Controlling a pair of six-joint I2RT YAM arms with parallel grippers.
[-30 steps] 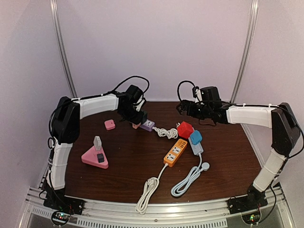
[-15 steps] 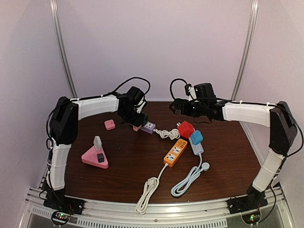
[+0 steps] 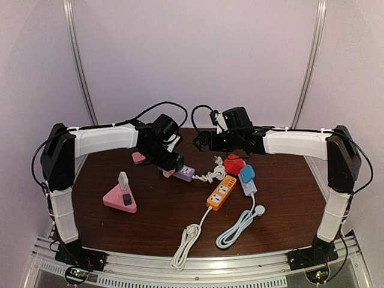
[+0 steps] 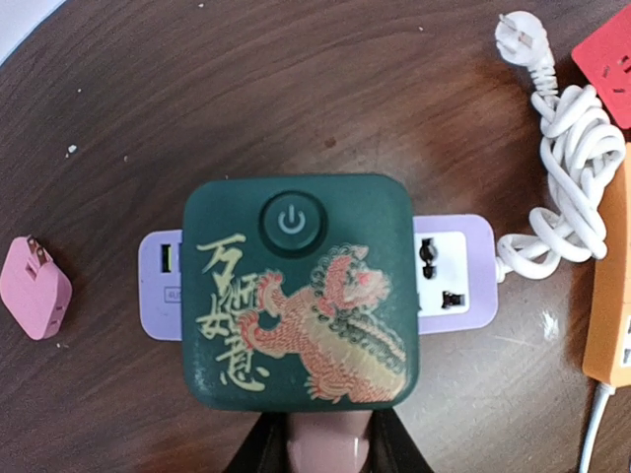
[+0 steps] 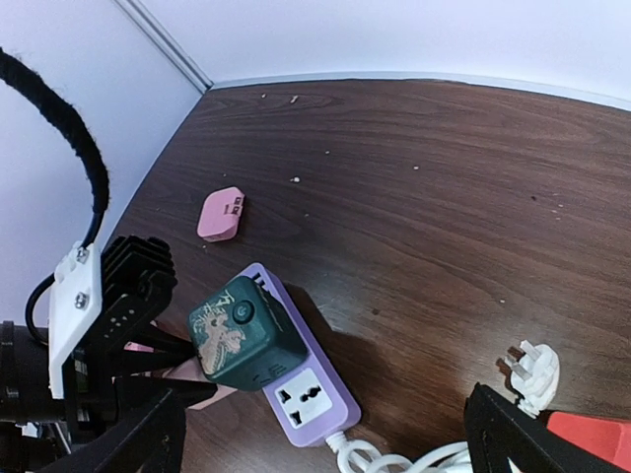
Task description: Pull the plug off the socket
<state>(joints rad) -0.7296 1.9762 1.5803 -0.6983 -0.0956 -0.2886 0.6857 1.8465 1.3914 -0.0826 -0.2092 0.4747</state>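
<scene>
The right arm has swung inward; the left has moved toward the front, dragging the purple socket strip [image 4: 454, 271] nearer. The left gripper [image 3: 170, 163] pinches narrowly a pink piece [image 4: 325, 448] beside the green plug [image 4: 296, 291], which sits on the strip. The right gripper [image 3: 201, 141], wide open, faces the plug along the strip's length.

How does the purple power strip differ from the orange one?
The purple power strip carries a dark green dragon-printed block on its sockets; the orange power strip has nothing plugged in. The purple strip's white cord is knotted up close beside it; the orange strip's cord trails to a coil near the front edge. Both lie flat on the table and have white cords.
</scene>
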